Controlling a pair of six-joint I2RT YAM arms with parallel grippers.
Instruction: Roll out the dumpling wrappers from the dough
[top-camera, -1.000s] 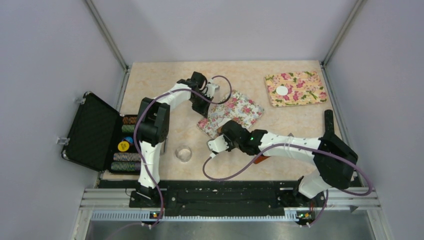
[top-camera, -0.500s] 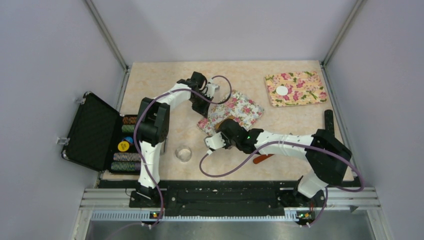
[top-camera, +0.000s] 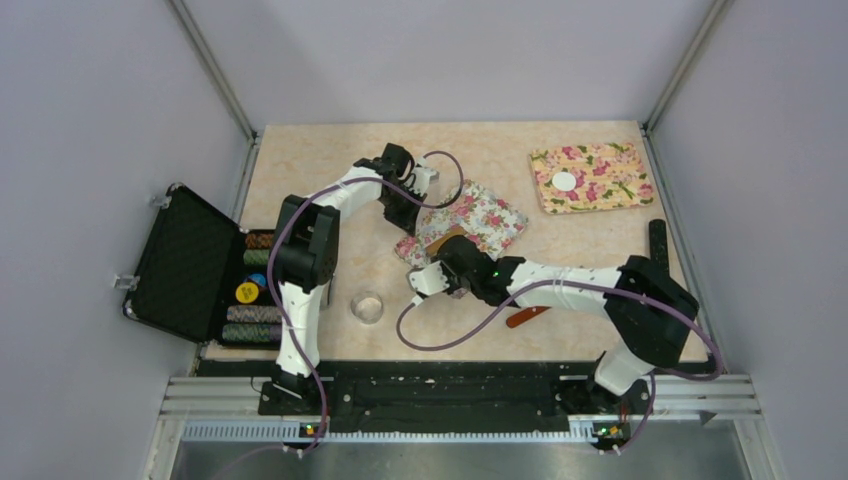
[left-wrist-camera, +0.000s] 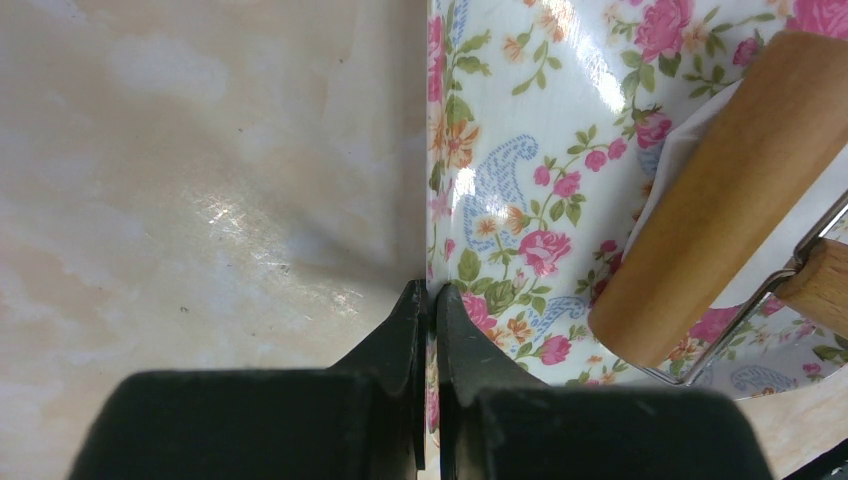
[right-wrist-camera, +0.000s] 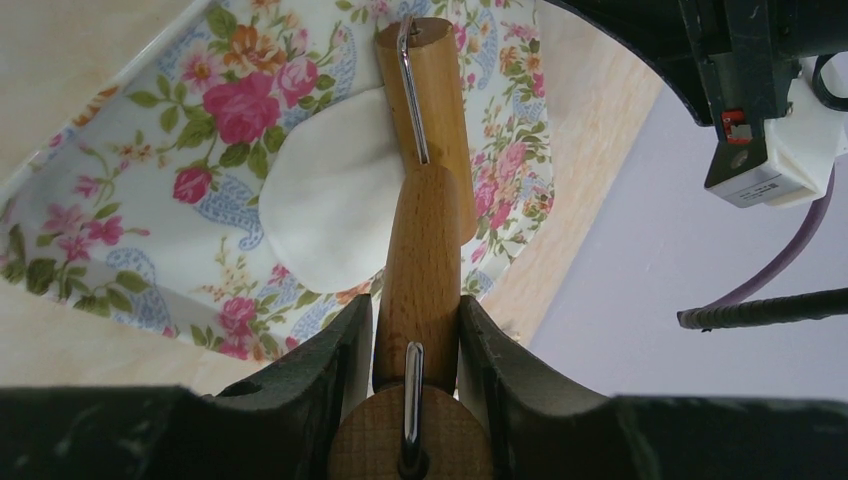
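Only close-up: wrapper (right-wrist-camera: 322, 218) (under roller (right-wrist-camera: 428, 110))

Robot lab test cell, plain grey partition walls (top-camera: 100, 100), aluminium mounting rail (top-camera: 450, 431) along near edge, beige tabletop (top-camera: 320, 160).

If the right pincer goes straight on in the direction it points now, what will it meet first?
The right pincer, shut on the rolling pin, points along it, slanting down to the floral mat. The pin lies over the dumpling wrapper, so wrapper and mat probably come first; depth is unclear.
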